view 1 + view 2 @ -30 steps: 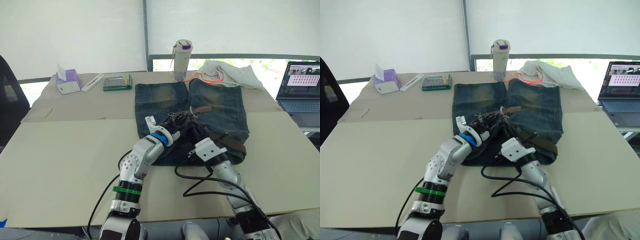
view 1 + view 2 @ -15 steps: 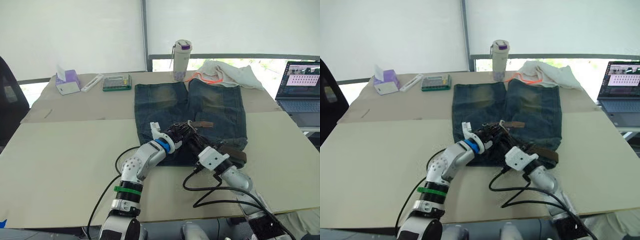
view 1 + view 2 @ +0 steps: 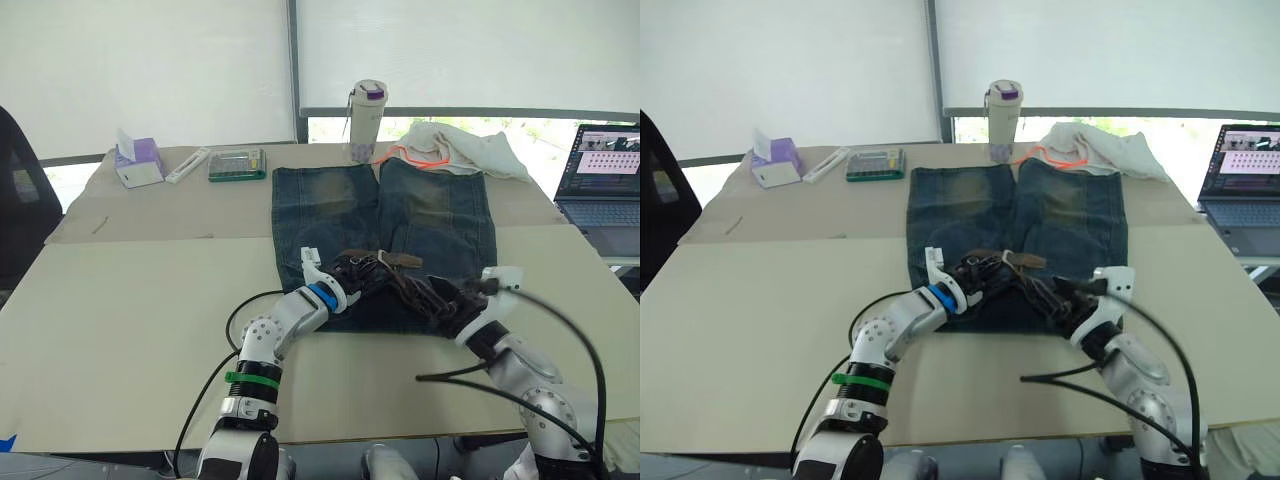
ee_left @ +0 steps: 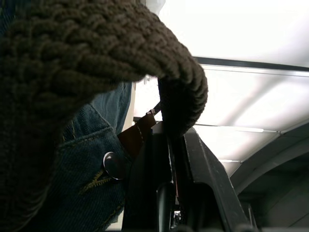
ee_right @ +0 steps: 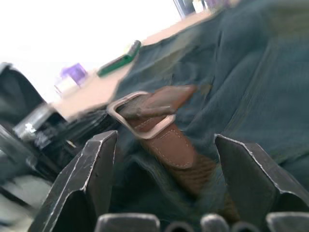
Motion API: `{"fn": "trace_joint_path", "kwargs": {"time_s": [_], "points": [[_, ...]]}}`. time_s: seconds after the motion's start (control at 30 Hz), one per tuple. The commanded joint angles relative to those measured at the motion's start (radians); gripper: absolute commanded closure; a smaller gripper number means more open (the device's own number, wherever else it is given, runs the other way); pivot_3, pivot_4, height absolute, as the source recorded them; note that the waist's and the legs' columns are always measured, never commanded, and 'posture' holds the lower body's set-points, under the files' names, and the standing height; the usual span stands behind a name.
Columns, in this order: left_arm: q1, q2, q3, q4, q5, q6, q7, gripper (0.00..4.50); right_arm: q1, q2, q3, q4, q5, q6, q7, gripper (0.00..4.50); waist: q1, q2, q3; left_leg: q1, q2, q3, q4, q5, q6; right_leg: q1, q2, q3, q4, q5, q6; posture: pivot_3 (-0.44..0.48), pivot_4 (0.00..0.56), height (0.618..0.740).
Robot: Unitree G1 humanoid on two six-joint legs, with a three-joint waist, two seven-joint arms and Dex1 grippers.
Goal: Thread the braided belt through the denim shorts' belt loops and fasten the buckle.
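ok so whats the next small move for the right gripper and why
Probably ease the right gripper forward and close on the belt just behind the buckle: its fingers stand open with the strap between them, while the left gripper already pinches the braided belt.

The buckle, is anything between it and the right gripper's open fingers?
Nothing visible. The buckle lies on the denim shorts straight ahead of the right gripper, its fingers apart, with the braided belt running between them.

The belt [image 4: 72, 63] looms so close in the left wrist view that its ends run off the edge, the shorts' [image 3: 435, 215] waistband shows only in part, and the loops cannot be made out.
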Motion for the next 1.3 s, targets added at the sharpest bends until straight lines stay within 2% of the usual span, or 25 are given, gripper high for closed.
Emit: {"fn": "trace_joint_path", "kwargs": {"time_s": [0.03, 0.17, 0.27, 0.47, 0.53, 0.73, 0.8, 0.9, 0.93, 1.0, 1.17, 1.3], "points": [[-0.087, -0.07, 0.02, -0.005, 0.016, 0.016, -0.016, 4.5, -0.074, 0.053, -0.074, -0.002, 0.278, 0.08, -0.21, 0.97, 0.001, 0.0, 0.0, 0.0, 0.0, 0.0, 0.0, 0.0, 0.0, 0.0, 0.0, 0.0, 0.0, 0.0, 0.0, 0.0, 0.15, 0.74], [-0.091, -0.076, 0.029, -0.002, 0.028, 0.023, -0.02, 4.5, -0.113, 0.083, -0.097, 0.033, 0.387, 0.079, -0.342, 0.97, 0.001, 0.0, 0.0, -0.001, 0.0, 0.0, 0.0, 0.0, 0.0, 0.0, 0.0, 0.0, 0.0, 0.0, 0.0, 0.0, 0.15, 0.74], [-0.096, -0.078, 0.037, 0.001, 0.035, 0.025, -0.023, 4.5, -0.121, 0.074, -0.088, 0.046, 0.397, 0.078, -0.39, 1.8, 0.0, 0.001, 0.0, -0.001, -0.001, 0.0, 0.0, 0.0, 0.0, 0.0, 0.0, -0.001, 0.0, 0.0, 0.0, 0.0, 0.15, 0.74], [-0.096, -0.082, 0.045, -0.003, 0.044, 0.031, -0.028, 4.5, -0.127, 0.057, -0.076, 0.057, 0.406, 0.078, -0.418, 3.93, -0.005, 0.001, -0.001, -0.001, 0.0, 0.0, 0.0, 0.0, 0.0, 0.0, 0.0, -0.001, 0.0, 0.0, 0.0, 0.0, 0.15, 0.74], [-0.094, -0.083, 0.047, -0.005, 0.046, 0.034, -0.029, 4.5, -0.13, 0.062, -0.078, 0.057, 0.419, 0.071, -0.431, 4.45, -0.008, 0.001, -0.001, -0.001, 0.0, 0.0, 0.0, 0.0, 0.0, 0.0, 0.0, -0.001, 0.0, 0.0, 0.001, 0.0, 0.15, 0.74], [-0.091, -0.084, 0.051, -0.007, 0.054, 0.046, -0.042, 4.5, -0.136, 0.064, -0.076, 0.061, 0.429, 0.069, -0.44, 4.45, -0.008, 0.001, -0.001, -0.001, 0.0, 0.0, 0.0, 0.0, 0.0, 0.0, 0.0, -0.001, 0.0, 0.0, 0.001, 0.0, 0.15, 0.74], [-0.09, -0.082, 0.053, -0.01, 0.053, 0.05, -0.048, 3.78, -0.138, 0.066, -0.075, 0.061, 0.442, 0.071, -0.445, 4.5, -0.008, 0.001, -0.001, -0.001, 0.0, 0.0, 0.0, 0.0, 0.0, 0.0, 0.0, -0.001, 0.0, 0.0, 0.001, 0.0, 0.15, 0.74], [-0.089, -0.081, 0.053, -0.009, 0.059, 0.054, -0.049, 3.06, -0.134, 0.073, -0.064, 0.053, 0.472, 0.076, -0.452, 4.5, -0.008, 0.001, -0.001, -0.001, 0.0, 0.0, 0.0, 0.0, 0.0, 0.0, 0.0, -0.001, 0.0, 0.0, 0.001, 0.0, 0.15, 0.74], [-0.09, -0.081, 0.054, -0.006, 0.062, 0.056, -0.05, 2.54, -0.134, 0.071, -0.059, 0.051, 0.47, 0.078, -0.451, 4.5, -0.008, 0.001, -0.001, -0.001, 0.0, 0.0, 0.0, 0.0, 0.0, 0.0, 0.0, -0.001, 0.0, 0.0, 0.001, 0.0, 0.15, 0.74], [-0.091, -0.081, 0.055, -0.005, 0.066, 0.058, -0.051, 1.82, -0.129, 0.066, -0.048, 0.047, 0.464, 0.081, -0.458, 4.5, -0.008, 0.001, -0.001, -0.001, 0.0, 0.0, 0.0, 0.0, 0.0, 0.0, 0.0, -0.001, 0.0, 0.0, 0.001, 0.0, 0.15, 0.74], [-0.094, -0.082, 0.057, 0.0, 0.073, 0.062, -0.055, 0.16, -0.136, 0.075, -0.034, 0.057, 0.471, 0.068, -0.473, 2.87, -0.007, 0.001, -0.001, -0.001, 0.0, 0.0, 0.0, 0.0, 0.0, 0.0, 0.0, -0.001, 0.0, 0.0, 0.001, 0.0, 0.15, 0.74], [-0.094, -0.085, 0.06, 0.002, 0.082, 0.066, -0.059, 0.07, -0.148, 0.088, -0.036, 0.063, 0.486, 0.059, -0.492, 2.85, -0.008, 0.001, -0.001, -0.001, 0.0, 0.0, 0.0, 0.0, 0.0, 0.0, 0.0, -0.001, 0.0, 0.0, 0.001, 0.0, 0.15, 0.74]]}}
